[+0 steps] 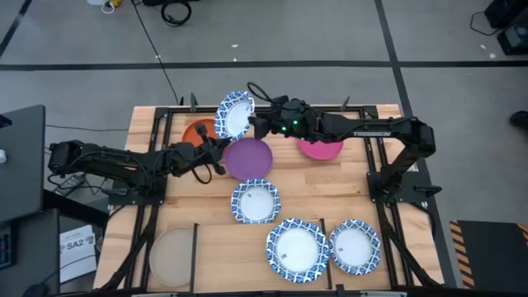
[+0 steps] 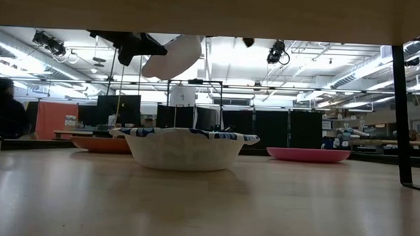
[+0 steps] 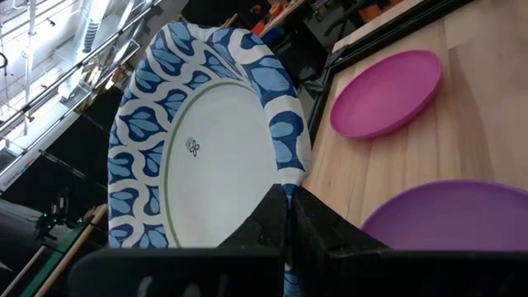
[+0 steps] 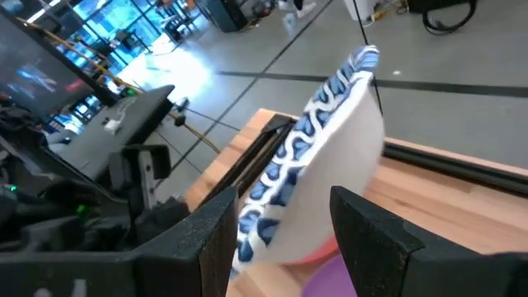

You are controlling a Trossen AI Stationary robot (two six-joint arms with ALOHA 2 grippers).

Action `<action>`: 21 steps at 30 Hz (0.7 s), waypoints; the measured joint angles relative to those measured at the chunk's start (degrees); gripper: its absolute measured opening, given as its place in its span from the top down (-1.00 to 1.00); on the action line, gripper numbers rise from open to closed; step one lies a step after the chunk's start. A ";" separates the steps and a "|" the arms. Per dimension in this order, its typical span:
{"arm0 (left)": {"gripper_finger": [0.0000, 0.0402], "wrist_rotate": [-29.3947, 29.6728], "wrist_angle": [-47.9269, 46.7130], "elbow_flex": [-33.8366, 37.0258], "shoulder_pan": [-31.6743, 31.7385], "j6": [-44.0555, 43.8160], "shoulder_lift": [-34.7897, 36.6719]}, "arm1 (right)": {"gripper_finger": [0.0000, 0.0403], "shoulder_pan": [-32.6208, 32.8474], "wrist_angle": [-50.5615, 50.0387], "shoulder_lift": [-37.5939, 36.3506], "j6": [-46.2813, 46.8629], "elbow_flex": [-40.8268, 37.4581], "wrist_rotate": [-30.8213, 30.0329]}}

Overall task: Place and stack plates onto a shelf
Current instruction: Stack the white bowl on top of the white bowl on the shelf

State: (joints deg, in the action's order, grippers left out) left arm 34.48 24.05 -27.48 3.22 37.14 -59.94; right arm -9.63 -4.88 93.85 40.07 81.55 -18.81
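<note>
Eight plates (image 1: 256, 200) (four blue-rimmed).

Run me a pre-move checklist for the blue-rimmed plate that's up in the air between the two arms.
1. Left tool shut on raised plate rim: ok.
2. Right tool open with the plate's edge between its fingers: not ok.
3. Right tool closed on the plate: not ok.
4. Plate clear of the purple plate and orange plate below: ok.
5. Target shelf bay chosen: cannot tell.

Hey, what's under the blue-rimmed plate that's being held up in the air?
Beneath the raised blue-rimmed plate, pinched in the left pincer, lies the orange plate, partly covered. Whether anything sits on its hidden part can't be seen.
</note>
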 joint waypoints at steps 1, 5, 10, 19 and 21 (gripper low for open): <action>0.95 0.00 0.02 0.01 0.00 0.00 0.00 | 0.01 -0.30 0.62 0.45 -0.05 0.00 0.01; 0.95 0.00 -0.01 0.01 0.00 0.02 0.00 | 0.03 -1.30 2.87 2.39 -0.17 -0.01 0.09; 0.95 0.02 -0.33 0.02 0.02 0.02 0.00 | 0.08 -2.22 2.90 2.87 -0.17 0.01 0.22; 0.95 0.05 -0.46 0.02 0.02 0.09 -0.02 | 0.34 -2.25 2.75 3.29 -0.84 0.04 -0.15; 0.95 0.05 -0.50 0.02 0.02 0.15 -0.02 | 0.41 -2.23 2.76 3.29 -1.22 0.04 -0.15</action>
State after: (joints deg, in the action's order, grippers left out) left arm 34.53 23.55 -27.46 3.25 37.29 -59.96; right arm -11.86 -2.12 97.14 38.85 81.58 -18.96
